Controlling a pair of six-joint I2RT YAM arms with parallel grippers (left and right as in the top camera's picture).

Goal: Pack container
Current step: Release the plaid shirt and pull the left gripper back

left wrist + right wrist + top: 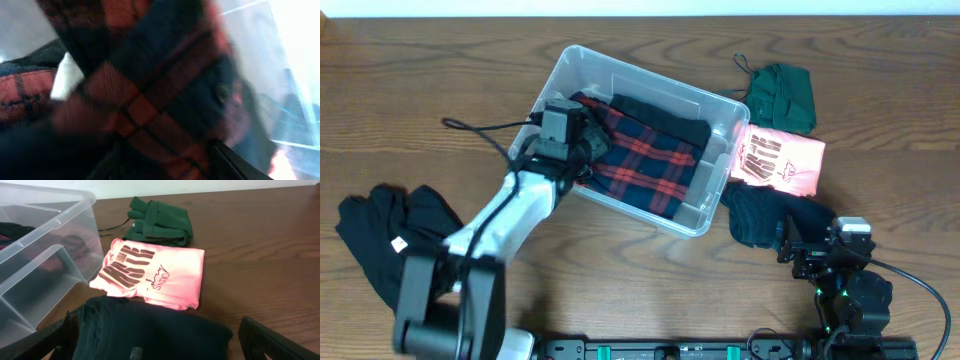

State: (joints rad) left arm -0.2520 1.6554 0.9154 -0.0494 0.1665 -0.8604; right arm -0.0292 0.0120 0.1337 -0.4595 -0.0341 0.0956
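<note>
The clear container (pixel 716 178) stands mid-table and holds a red-and-navy plaid garment (pixel 650 160) and a black garment (pixel 665 118). My left gripper (pixel 582 140) is inside the container's left end, shut on a bunched edge of the plaid garment. In the left wrist view the plaid garment (pixel 150 100) fills the blurred frame between the fingers (pixel 165 165), with the container wall (pixel 295 100) at the right. My right gripper (pixel 800 245) is open, hovering near a folded dark teal garment (pixel 165 325) on the table.
A folded pink printed shirt (pixel 780 160) (pixel 150 275) lies right of the container (pixel 75 235). A dark green garment (pixel 782 95) (pixel 160 222) lies behind it. A black garment (pixel 390 225) is spread at the table's left. A black cable (pixel 480 127) runs left of the container.
</note>
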